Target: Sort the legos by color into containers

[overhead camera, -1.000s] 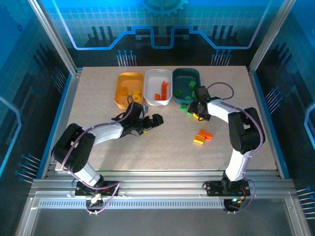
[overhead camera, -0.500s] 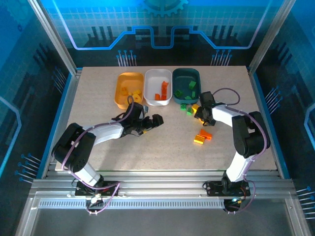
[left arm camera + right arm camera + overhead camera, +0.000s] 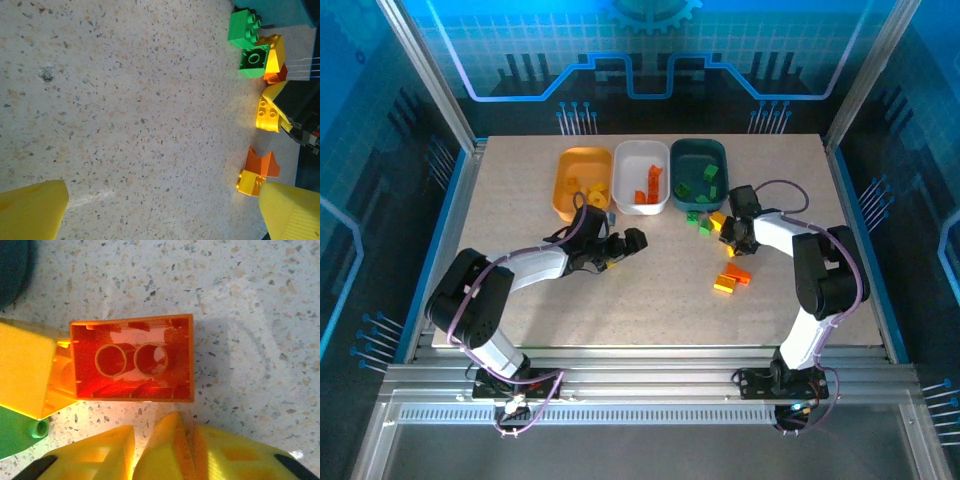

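Observation:
Three containers stand in a row at the back: orange-yellow point(image 3: 582, 180), white point(image 3: 641, 175) and dark teal point(image 3: 699, 165), with yellow, orange and green legos in that order. Loose legos lie right of centre: green ones point(image 3: 695, 218), a yellow one point(image 3: 716, 218), and an orange and yellow pair point(image 3: 730, 278). My right gripper point(image 3: 730, 234) is low over that cluster. In the right wrist view, the right gripper point(image 3: 162, 437) is closing on a yellow sloped lego point(image 3: 167, 450), just below an upturned orange lego point(image 3: 132, 357). My left gripper point(image 3: 625, 245) is open over bare table, its yellow fingers point(image 3: 32, 210) wide apart.
In the left wrist view, green legos point(image 3: 244, 27), an orange lego point(image 3: 262, 162) and a yellow lego point(image 3: 250, 182) lie to the right near the teal tray's edge point(image 3: 280, 10). Metal rails frame the table point(image 3: 532, 304).
The right gripper has slid a little right over the cluster and is closing its fingers on the yellow lego. The left gripper has shifted slightly toward the trays and stays open.

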{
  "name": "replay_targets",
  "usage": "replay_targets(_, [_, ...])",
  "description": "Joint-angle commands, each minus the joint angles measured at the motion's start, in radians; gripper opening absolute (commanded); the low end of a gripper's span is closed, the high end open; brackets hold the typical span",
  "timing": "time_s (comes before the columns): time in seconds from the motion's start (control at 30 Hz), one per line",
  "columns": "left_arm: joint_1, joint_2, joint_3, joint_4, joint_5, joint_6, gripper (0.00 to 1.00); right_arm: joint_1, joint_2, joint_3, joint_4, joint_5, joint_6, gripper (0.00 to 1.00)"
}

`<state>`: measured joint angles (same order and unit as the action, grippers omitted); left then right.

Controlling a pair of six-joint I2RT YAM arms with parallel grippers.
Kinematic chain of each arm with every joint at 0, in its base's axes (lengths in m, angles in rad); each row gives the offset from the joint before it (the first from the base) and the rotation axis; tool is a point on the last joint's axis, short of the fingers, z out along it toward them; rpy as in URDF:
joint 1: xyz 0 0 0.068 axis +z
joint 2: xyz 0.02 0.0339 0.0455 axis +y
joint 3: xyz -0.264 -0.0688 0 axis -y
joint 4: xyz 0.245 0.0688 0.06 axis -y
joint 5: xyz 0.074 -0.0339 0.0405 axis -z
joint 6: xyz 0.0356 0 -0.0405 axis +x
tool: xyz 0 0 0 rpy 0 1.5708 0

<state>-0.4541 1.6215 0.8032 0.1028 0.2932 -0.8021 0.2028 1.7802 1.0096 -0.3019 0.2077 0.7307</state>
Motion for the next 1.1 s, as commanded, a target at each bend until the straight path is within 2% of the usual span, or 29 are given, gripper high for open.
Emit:
replay_targets(0.0, [0.005, -0.031, -0.001, -0.013, 0.013, 0.024, 0.99, 0.013, -0.032, -0.027, 0.006, -0.011, -0.008, 0.3])
replay_targets(0.17, [0.047, -0.068, -0.012, -0.035, 0.01, 0.024, 0.99, 0.047, -0.119, -0.064, -0.003, -0.01, -0.014, 0.25])
replay_targets(0.3, [0.186, -0.153, -0.09, -0.017, 0.022, -0.057, 0.99, 0.176, -0.218, -0.055, -0.083, 0.09, -0.028, 0.25])
replay_targets(0.43, [0.309, -0.26, -0.157, -0.095, -0.068, -0.107, 0.99, 0.311, -0.27, 0.008, -0.085, 0.126, -0.034, 0.25])
replay_targets(0.53, [0.398, -0.31, -0.228, -0.085, -0.059, -0.17, 0.99, 0.427, -0.171, 0.162, -0.027, 0.021, -0.108, 0.26])
replay_targets(0.67, [0.481, -0.302, -0.309, 0.001, 0.057, -0.238, 0.99, 0.512, 0.037, 0.377, 0.076, -0.089, -0.171, 0.26])
replay_targets(0.83, [0.5, -0.284, -0.34, 0.02, 0.165, -0.239, 0.99, 0.53, 0.301, 0.687, 0.073, -0.19, -0.225, 0.24])
replay_targets(1.07, [0.503, -0.374, -0.349, -0.057, 0.171, -0.181, 0.99, 0.524, 0.555, 1.038, -0.025, -0.22, -0.266, 0.25])
